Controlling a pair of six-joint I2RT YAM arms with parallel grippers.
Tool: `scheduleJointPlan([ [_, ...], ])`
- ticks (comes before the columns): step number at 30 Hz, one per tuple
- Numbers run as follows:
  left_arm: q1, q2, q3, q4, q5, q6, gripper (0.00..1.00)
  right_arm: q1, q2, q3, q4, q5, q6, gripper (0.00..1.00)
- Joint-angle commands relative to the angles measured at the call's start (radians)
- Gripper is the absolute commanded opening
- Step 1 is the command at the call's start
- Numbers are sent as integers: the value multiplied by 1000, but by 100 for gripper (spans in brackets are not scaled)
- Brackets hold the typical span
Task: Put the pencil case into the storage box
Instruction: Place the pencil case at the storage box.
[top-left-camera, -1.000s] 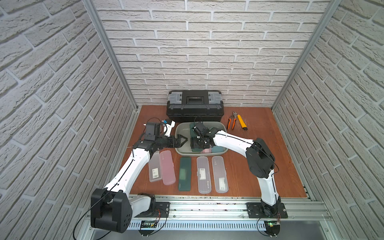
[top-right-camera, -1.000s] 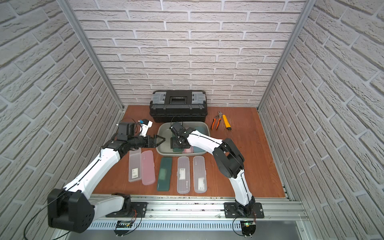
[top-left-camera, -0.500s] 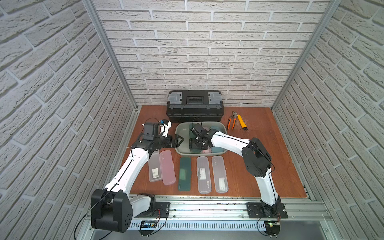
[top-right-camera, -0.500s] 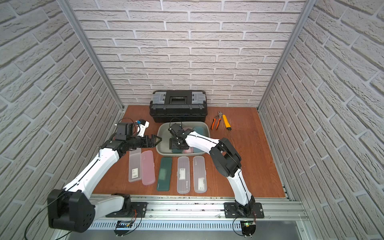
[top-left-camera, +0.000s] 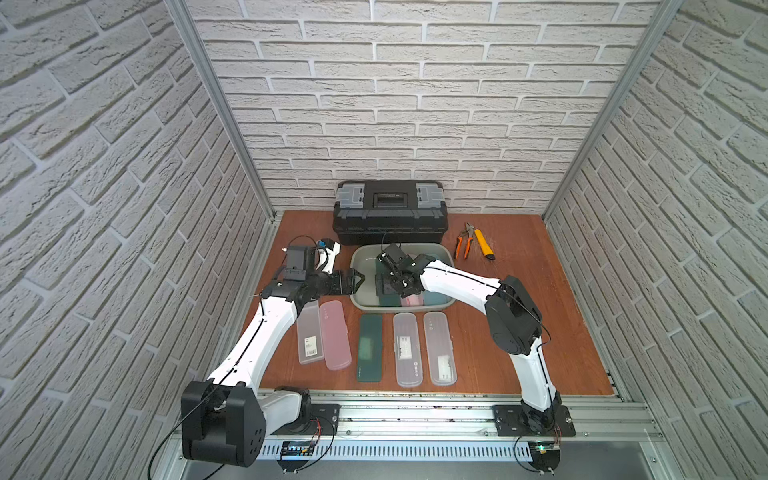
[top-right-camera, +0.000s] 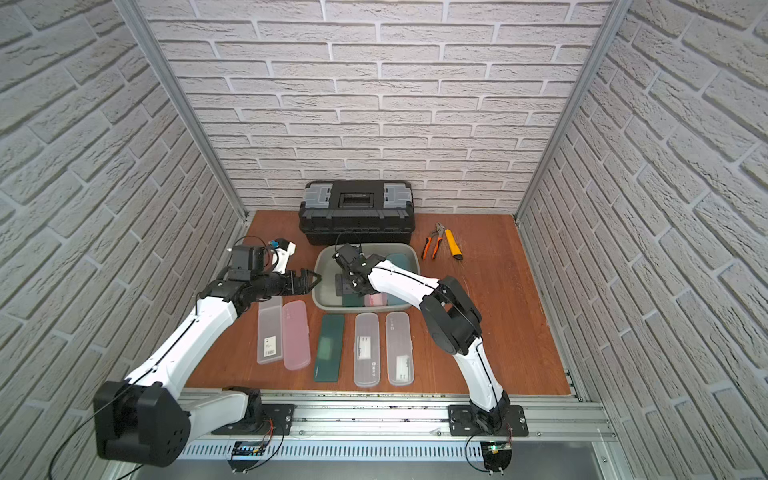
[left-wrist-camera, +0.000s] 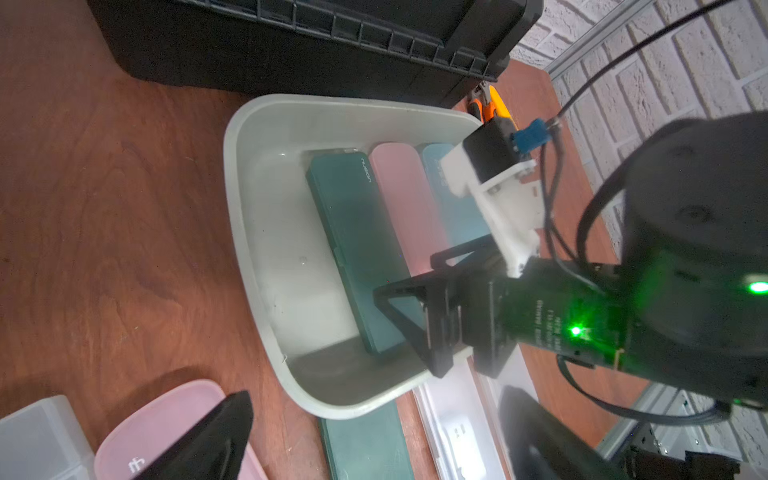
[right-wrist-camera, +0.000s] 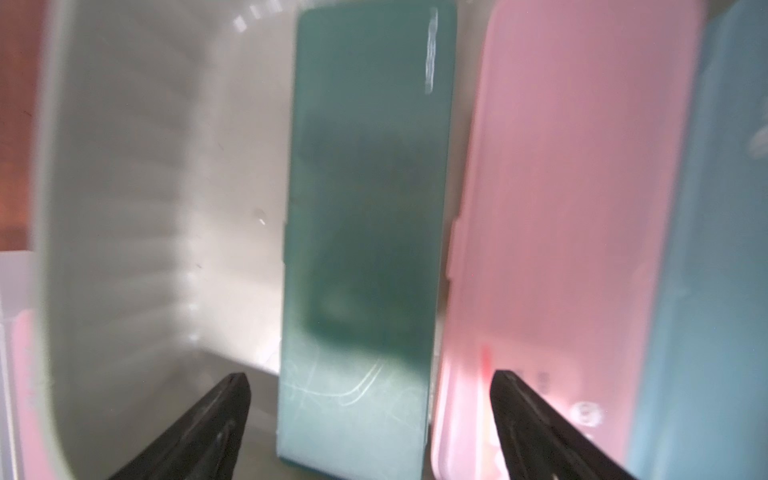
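The grey-green storage box (top-left-camera: 356, 266) (top-right-camera: 321, 270) holds three pencil cases side by side: dark green (right-wrist-camera: 365, 208) (left-wrist-camera: 361, 249), pink (right-wrist-camera: 561, 208) and blue (right-wrist-camera: 727, 249). My right gripper (right-wrist-camera: 370, 399) (top-left-camera: 387, 283) hovers open over the dark green one, a finger on each side with a gap to the case. My left gripper (top-left-camera: 355, 279) (left-wrist-camera: 374, 436) stands open and empty at the box's left rim. Several more pencil cases lie in a row on the table in front of the box: clear (top-left-camera: 309, 336), pink (top-left-camera: 336, 334), dark green (top-left-camera: 370, 353), and two clear ones (top-left-camera: 407, 349) (top-left-camera: 440, 347).
A black lidded toolbox (top-left-camera: 390, 210) stands right behind the storage box, against the back wall. Orange-handled pliers (top-left-camera: 461, 243) and a yellow utility knife (top-left-camera: 484, 245) lie at the back right. Brick walls close in both sides.
The right gripper's jaws have spread wide and let go of the dark green pencil case, which now rests in the box. The left arm has barely moved.
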Motion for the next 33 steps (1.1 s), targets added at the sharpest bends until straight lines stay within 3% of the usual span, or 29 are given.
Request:
scheduleJointPlan([
  [1,54,-36,12,24,6,-7,98,6,22,139,-76,90,-115,95],
  [4,97,-44,3,43,17,-26,98,6,100,240,-132,104,-156,95],
  [11,103,-43,2,38,19,-26,98,6,247,397,-179,95,-186,95],
  [33,103,-16,0,50,38,-31,99,-6,307,398,-157,216,-153,95],
])
